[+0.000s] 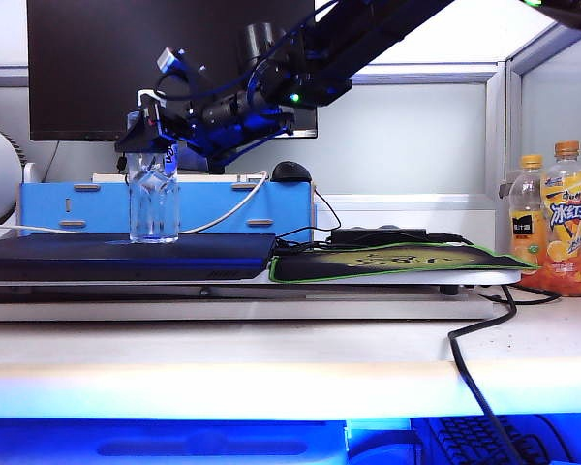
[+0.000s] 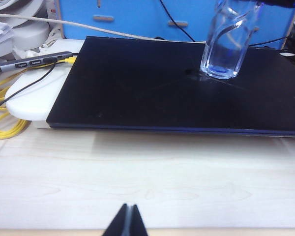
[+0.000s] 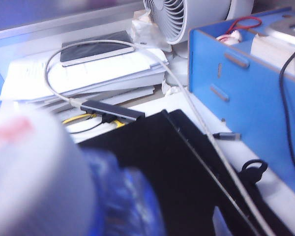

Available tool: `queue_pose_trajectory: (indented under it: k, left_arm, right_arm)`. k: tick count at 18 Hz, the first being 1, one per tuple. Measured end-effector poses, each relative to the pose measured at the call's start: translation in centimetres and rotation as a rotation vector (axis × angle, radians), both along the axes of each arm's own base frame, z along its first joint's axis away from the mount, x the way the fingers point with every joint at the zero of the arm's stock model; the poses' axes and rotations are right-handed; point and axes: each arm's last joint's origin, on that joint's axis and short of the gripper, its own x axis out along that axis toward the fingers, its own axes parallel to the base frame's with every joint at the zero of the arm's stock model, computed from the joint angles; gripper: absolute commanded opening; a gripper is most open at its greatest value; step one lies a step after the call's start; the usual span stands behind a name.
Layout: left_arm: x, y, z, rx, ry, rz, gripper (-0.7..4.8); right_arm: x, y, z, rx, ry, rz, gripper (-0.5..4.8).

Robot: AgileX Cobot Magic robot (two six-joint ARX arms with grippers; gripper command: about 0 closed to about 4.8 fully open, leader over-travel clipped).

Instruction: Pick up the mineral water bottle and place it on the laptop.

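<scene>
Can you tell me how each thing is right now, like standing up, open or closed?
mineral water bottle: standing upright on the laptop.
laptop: lid closed, lying flat.
right hand: around the bottle's top; open, not gripping.
left hand: shut, empty, over bare table short of the laptop.
juice bottles: upright, capped, at the far right.
monitor: screen dark.

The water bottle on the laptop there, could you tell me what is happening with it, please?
The mineral water bottle stands upright on the closed laptop, so the placing looks done. The right tool is at the bottle's top; it is open and not gripping. The left tool is shut and hangs over bare tabletop in front of the laptop, touching nothing. Two orange-capped juice bottles stand off to the right.
</scene>
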Motion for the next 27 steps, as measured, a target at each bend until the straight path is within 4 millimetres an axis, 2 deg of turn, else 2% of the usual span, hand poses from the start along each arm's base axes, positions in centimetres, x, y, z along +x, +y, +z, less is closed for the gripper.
queue_pose_trajectory:
  k: [2,5,7,10,13,16,20,21,24,27]
  left_arm:
    - [0.0,0.0,0.0,0.0,0.0,0.0,-0.02]
    - [0.0,0.0,0.0,0.0,0.0,0.0,-0.02]
    - [0.0,0.0,0.0,0.0,0.0,0.0,-0.02]
    - [0.0,0.0,0.0,0.0,0.0,0.0,-0.02]
    - [0.0,0.0,0.0,0.0,0.0,0.0,-0.02]
    - [0.0,0.0,0.0,0.0,0.0,0.0,-0.02]
    - [0.0,0.0,0.0,0.0,0.0,0.0,-0.02]
    - [0.0,0.0,0.0,0.0,0.0,0.0,-0.02]
    - [0.0,0.0,0.0,0.0,0.0,0.0,-0.02]
    - [0.0,0.0,0.0,0.0,0.0,0.0,-0.02]
  right_arm:
    - [-0.5,-0.5,2.0,0.012,-0.038,-0.002,4.79]
    - [-1.6,-1.9,7.0,0.061,-0.125,-0.015,4.79]
    - [-2.4,-3.3,9.6,0.044,-0.168,-0.056,4.79]
    - [-3.6,-6.1,13.0,-0.046,-0.215,-0.177,4.79]
    - [-5.6,-9.7,17.9,-0.075,-0.281,-0.392,4.79]
    - [-10.2,-13.9,24.4,-0.033,-0.369,-0.579,4.79]
    - [-17.7,-18.3,30.4,-0.013,-0.447,-0.723,4.79]
    - [-21.7,-20.7,32.7,0.007,-0.468,-0.773,4.79]
    - [-27.8,-24.1,34.8,0.029,-0.487,-0.808,4.79]
    - [-33.3,-27.2,35.3,0.001,-0.456,-0.83,4.79]
